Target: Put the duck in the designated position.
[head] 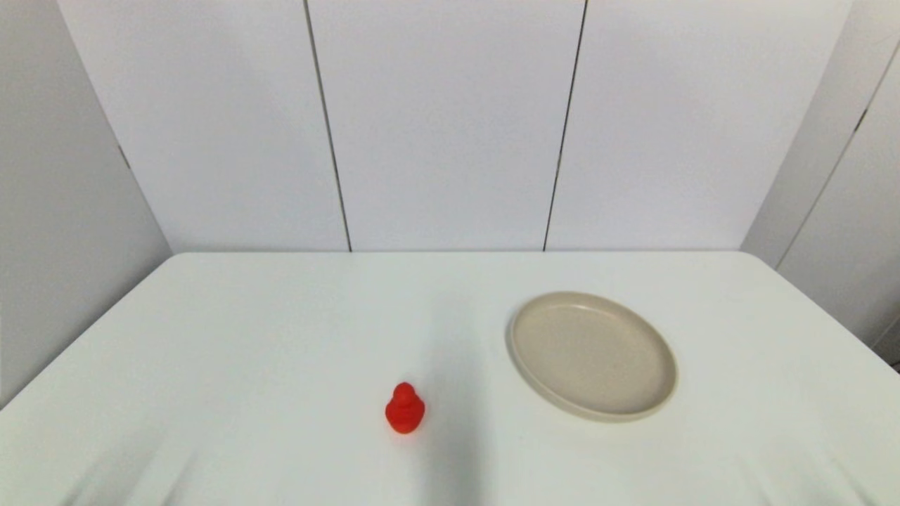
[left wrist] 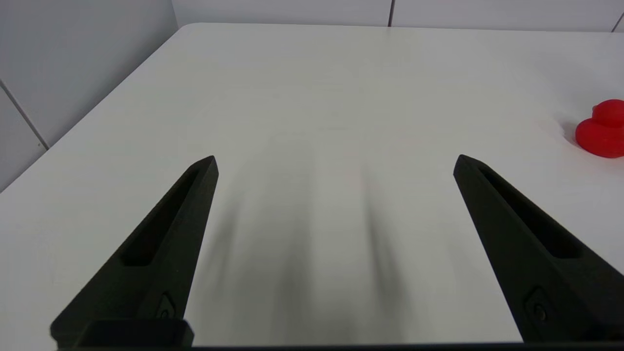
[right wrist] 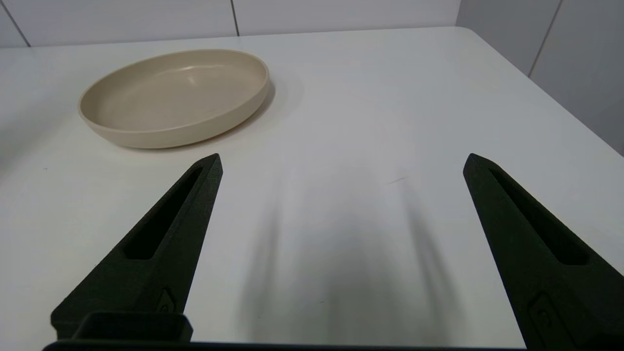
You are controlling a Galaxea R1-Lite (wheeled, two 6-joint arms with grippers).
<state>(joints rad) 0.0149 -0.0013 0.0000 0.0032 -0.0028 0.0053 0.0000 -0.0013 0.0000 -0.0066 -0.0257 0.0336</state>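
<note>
The small red duck [head: 405, 408] stands upright on the white table [head: 281, 330], near the front and a little left of centre; it also shows at the edge of the left wrist view as the duck [left wrist: 604, 129]. My left gripper [left wrist: 335, 163] is open over bare tabletop at the near left, well apart from the duck. My right gripper [right wrist: 342, 162] is open too, low over the table at the near right, with nothing between its fingers. Neither arm shows in the head view. The designated position has no mark of its own that I can make out.
A round beige plate [head: 664, 365] lies empty on the table to the right of the duck and farther back; the plate [right wrist: 122, 134] also shows beyond my right fingers. White wall panels close off the back and both sides of the table.
</note>
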